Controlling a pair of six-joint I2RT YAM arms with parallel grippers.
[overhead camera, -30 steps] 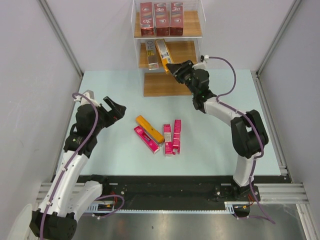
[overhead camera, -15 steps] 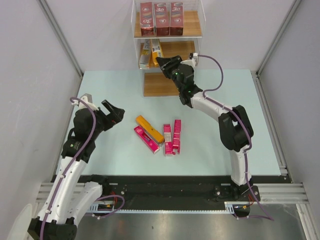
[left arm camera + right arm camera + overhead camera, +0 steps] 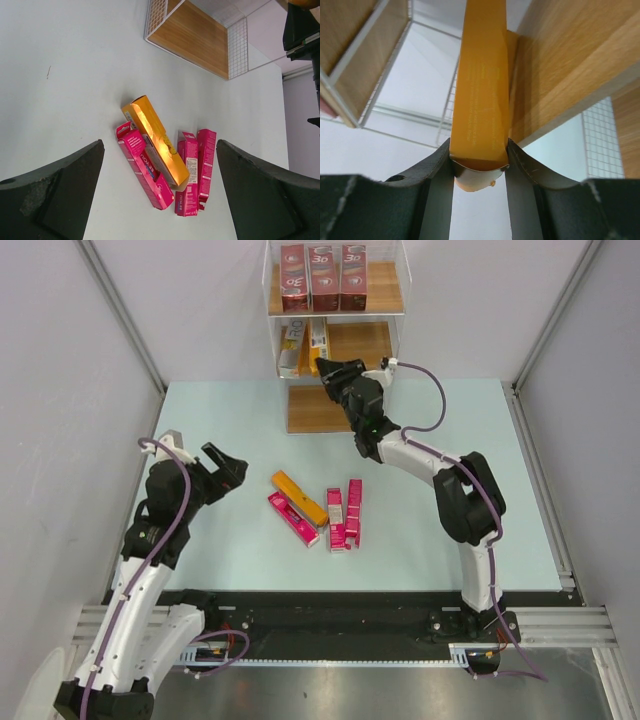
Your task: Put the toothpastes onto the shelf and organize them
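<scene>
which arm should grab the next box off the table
Left: the left pincer is open beside the loose boxes, while the right pincer is shut on an orange box at the shelf.

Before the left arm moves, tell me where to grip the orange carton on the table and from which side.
Come from above with the open left tool, closing across the narrow width of the orange carton near its end nearest that arm. It lies diagonally, and only that end juts past the pink carton against its side, so both faces look free.
</scene>
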